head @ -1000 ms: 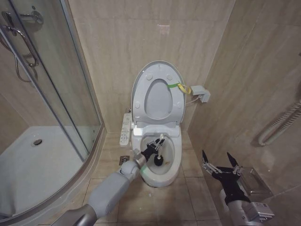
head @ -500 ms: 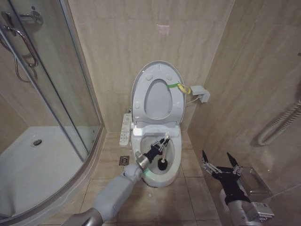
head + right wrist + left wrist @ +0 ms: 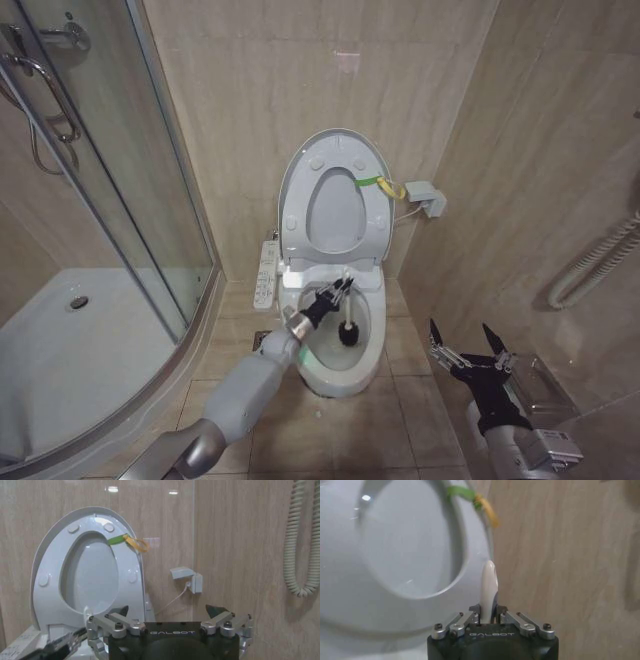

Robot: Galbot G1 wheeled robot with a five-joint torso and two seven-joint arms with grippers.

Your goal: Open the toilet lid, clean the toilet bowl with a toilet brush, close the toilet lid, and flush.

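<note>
The toilet brush (image 3: 346, 325) sits inside the toilet bowl (image 3: 372, 335), dark bristle head down near the bowl's middle, thin white handle angled up toward the back rim. The left gripper (image 3: 335, 295) is clamped on the handle's upper part, w/ its arm reaching in from the lower left over the bowl's front-left edge. In the left wrist view the white handle (image 3: 488, 588) stands straight out between the closed fingers (image 3: 475, 612).

Toilet lid (image 3: 300, 170) and ring seat (image 3: 298, 225) are both raised, leaning upright against the tiled wall, w/ a yellow-green band (image 3: 385, 185) tied at the lid's right edge. A long white remote panel (image 3: 267, 272) hangs just left of the bowl.

Right gripper (image 3: 471, 344) hovers well apart to the bowl's right, over the floor, fingers spread wide, nothing in it. Glass shower enclosure (image 3: 110, 200) is at the far left.
</note>
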